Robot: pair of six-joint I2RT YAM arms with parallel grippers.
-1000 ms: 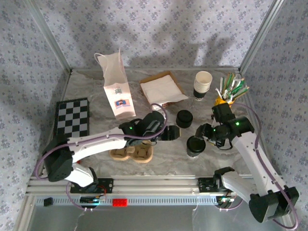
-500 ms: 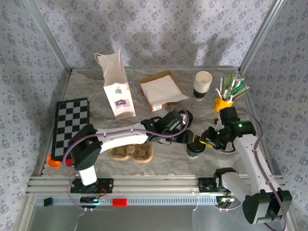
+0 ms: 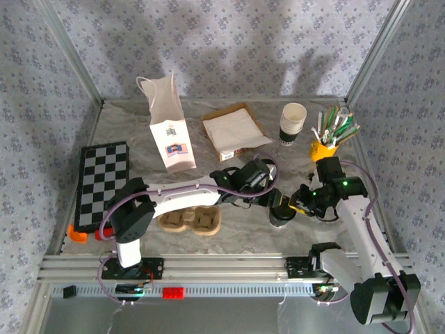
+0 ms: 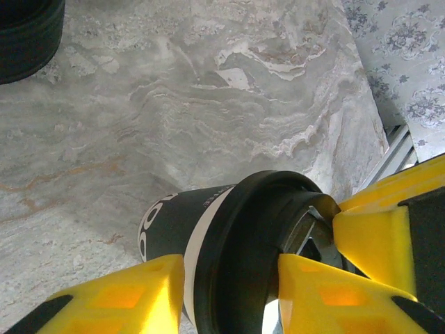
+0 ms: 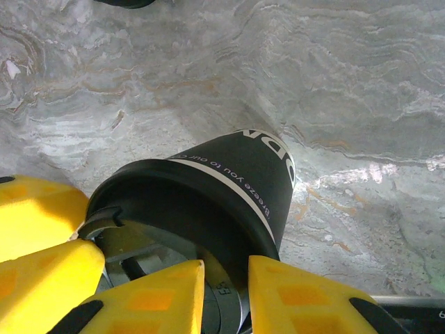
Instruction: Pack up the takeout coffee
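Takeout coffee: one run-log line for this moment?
takeout coffee upright on table | left gripper closing at lid rim | right gripper shut opposite | paper bag apart

Marble table [image 3: 125,136] bears takeout coffee [image 3: 281,217], bag [image 3: 170,139], checkerboard [image 3: 103,184], napkins [image 3: 235,131]

Takeout coffee [image 5: 236,174]: black lid [image 4: 236,264], black band, white lettering. Table [image 3: 243,223]: grey marble. Checkerboard [image 3: 103,177]: black-white. Walls [image 3: 222,42]: blue-grey floral.
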